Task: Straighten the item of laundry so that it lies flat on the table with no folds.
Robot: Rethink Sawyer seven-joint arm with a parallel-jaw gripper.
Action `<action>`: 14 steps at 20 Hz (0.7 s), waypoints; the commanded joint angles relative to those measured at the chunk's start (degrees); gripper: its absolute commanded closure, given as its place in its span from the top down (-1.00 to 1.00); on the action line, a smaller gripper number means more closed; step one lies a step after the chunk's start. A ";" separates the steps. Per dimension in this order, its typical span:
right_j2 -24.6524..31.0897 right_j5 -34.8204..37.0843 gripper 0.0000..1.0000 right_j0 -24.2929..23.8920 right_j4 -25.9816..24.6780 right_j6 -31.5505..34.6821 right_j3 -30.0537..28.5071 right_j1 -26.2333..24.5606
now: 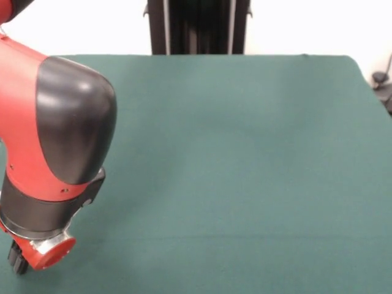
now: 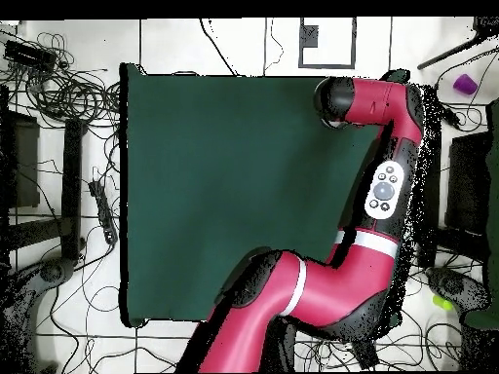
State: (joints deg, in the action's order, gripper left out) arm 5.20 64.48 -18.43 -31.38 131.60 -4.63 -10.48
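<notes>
The item of laundry shows in neither view; it is hidden or out of view. The table (image 1: pixel 245 153) is covered in plain dark green cloth that lies smooth. The red and black arm (image 1: pixel 55 141) hangs low over the table's left side in the front view. In the overhead view its end (image 2: pixel 333 99) sits over the table's (image 2: pixel 224 185) upper right corner. Only a small black part of the gripper (image 1: pixel 17 262) shows beside the red wrist cap (image 1: pixel 54 251), close above the cloth; whether it is open or shut cannot be made out.
In the overhead view the arm's (image 2: pixel 385 185) upper links run along the table's right edge. Cables (image 2: pixel 68 88) and stands lie on the floor to the left. A black frame (image 1: pixel 196 27) stands behind the table's far edge.
</notes>
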 commanded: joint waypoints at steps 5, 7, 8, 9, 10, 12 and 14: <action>4.22 -3.27 -1.00 0.02 3.14 -19.13 -9.80 -0.47; 4.83 -4.16 -1.00 -0.10 3.79 -21.12 -9.94 -0.35; 5.13 -3.48 -1.00 -0.05 4.00 -23.27 -9.83 -0.36; 5.23 -3.38 -1.00 0.02 4.07 -24.94 -9.75 -0.40; 5.12 -4.36 -1.00 0.05 4.14 -25.29 -10.01 -0.37; 4.99 -4.59 -1.00 -0.05 4.43 -24.55 -10.08 -0.52; 5.07 -4.29 -1.00 -0.12 4.76 -24.73 -9.89 -0.62</action>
State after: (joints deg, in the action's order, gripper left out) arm 5.20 61.90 -19.68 -29.28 130.57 -4.64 -10.48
